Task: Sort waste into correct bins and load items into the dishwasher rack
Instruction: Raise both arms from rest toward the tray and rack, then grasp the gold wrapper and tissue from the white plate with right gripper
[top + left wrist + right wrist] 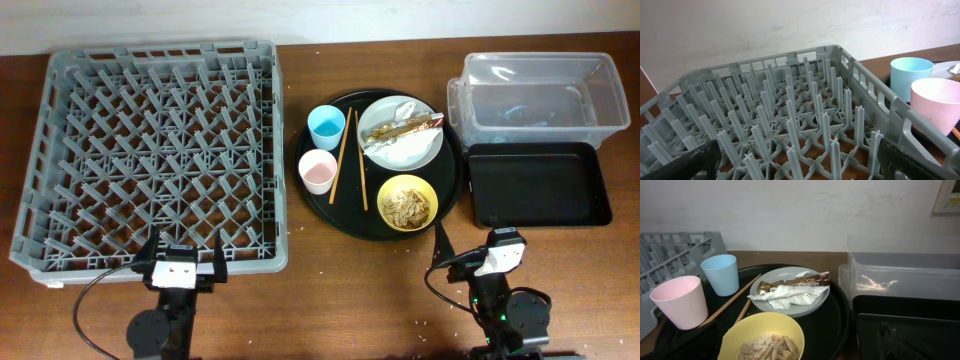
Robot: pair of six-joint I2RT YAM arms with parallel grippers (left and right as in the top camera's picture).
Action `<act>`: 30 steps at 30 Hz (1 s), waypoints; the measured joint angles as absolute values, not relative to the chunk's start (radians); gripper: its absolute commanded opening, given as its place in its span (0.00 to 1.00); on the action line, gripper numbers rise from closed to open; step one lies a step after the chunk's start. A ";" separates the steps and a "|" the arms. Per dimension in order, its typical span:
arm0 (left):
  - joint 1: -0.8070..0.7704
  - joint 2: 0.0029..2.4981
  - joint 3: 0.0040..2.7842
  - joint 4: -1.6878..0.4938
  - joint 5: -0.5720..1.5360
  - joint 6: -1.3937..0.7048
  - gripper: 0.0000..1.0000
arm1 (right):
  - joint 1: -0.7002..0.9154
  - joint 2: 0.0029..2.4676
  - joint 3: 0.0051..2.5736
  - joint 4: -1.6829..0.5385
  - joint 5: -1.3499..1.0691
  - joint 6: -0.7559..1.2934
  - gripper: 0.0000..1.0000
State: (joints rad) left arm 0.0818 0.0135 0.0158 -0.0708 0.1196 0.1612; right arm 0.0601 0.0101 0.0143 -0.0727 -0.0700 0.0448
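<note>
Nothing is done yet: your large grey pegged plastic rack (150,150) stands bare, while the dishes (415,152) and waste (403,127) all sit on the round black tray (345,215). Your left pincer (184,246) gapes wide beside the rack; the right pincer is wide open too.

Dishwasher rack (155,150) sits left; at centre a round tray (345,222) carries cups (326,127), chopsticks (345,155), plate (432,148) and bowl (384,190). On the right, the tub (610,100) stands far, the shallow tray (540,190) near.

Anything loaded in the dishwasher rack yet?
No, the overhead view shows the dishwasher rack with nothing in it.
</note>
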 measured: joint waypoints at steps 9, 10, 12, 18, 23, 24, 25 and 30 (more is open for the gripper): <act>0.082 0.014 0.014 -0.004 0.185 0.162 1.00 | 0.060 0.010 0.011 0.057 -0.073 0.044 0.99; 0.082 0.014 0.013 0.036 0.202 0.160 1.00 | 0.060 0.010 0.011 0.070 -0.074 0.044 0.99; 0.082 0.014 0.014 0.096 0.219 0.125 1.00 | 0.060 0.010 0.015 0.078 -0.102 0.045 0.98; 0.082 0.080 0.229 -0.026 0.233 0.081 1.00 | 0.060 0.094 0.204 0.074 -0.179 0.041 0.98; 0.082 0.368 0.559 -0.181 0.236 0.074 1.00 | 0.060 0.422 0.567 -0.110 -0.233 0.015 0.99; 0.082 0.425 0.617 -0.204 0.236 0.073 1.00 | 0.060 0.484 0.628 -0.139 -0.238 0.011 0.99; 0.082 0.474 0.666 -0.231 0.236 0.073 1.00 | 0.060 0.548 0.698 -0.219 -0.241 0.007 0.99; 0.082 0.751 0.922 -0.353 0.237 0.070 1.00 | 0.060 0.978 1.188 -0.611 -0.253 -0.035 0.99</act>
State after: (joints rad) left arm 0.0818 0.7506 0.9222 -0.3534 0.2367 0.0700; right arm 0.0601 0.9775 1.1881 -0.6113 -0.2527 -0.0353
